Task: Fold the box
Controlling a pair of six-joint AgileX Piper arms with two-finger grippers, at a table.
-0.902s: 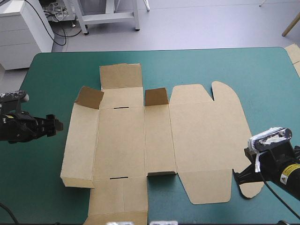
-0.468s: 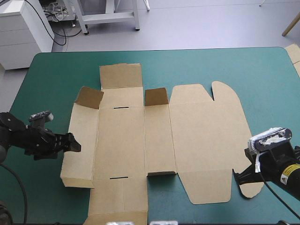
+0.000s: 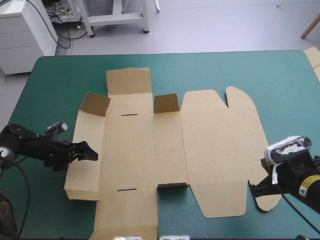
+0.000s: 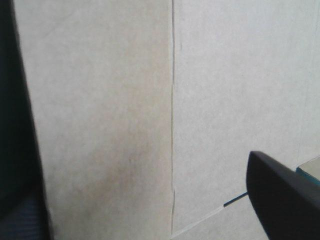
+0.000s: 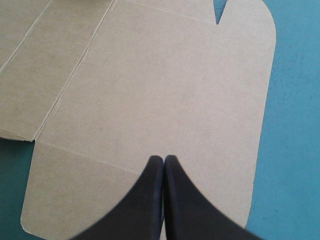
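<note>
The brown box [image 3: 210, 135] lies flat and unfolded on the teal-green table [image 3: 280, 80], lid panel to the right. Two small flaps [image 3: 166, 103] at its far side stand up. My left gripper [image 3: 91, 153] reaches in from the left over the box's left side panel. Its black fingers are open, and board [image 4: 100, 100] with a crease fills the space between them around my left gripper [image 4: 145, 170]. My right gripper [image 3: 257, 189] sits at the lid's near right corner. In the right wrist view my right gripper [image 5: 163, 159] is shut in a point above the lid [image 5: 150, 90], holding nothing.
Pale pieces of more board [image 3: 313, 57] show at the table's far right edge. Bare teal-green cover lies beyond the box's far side and to the right of the lid.
My left gripper has moved right, from the bare cover beside the box to over its left side panel. The right arm and the box have not moved.
</note>
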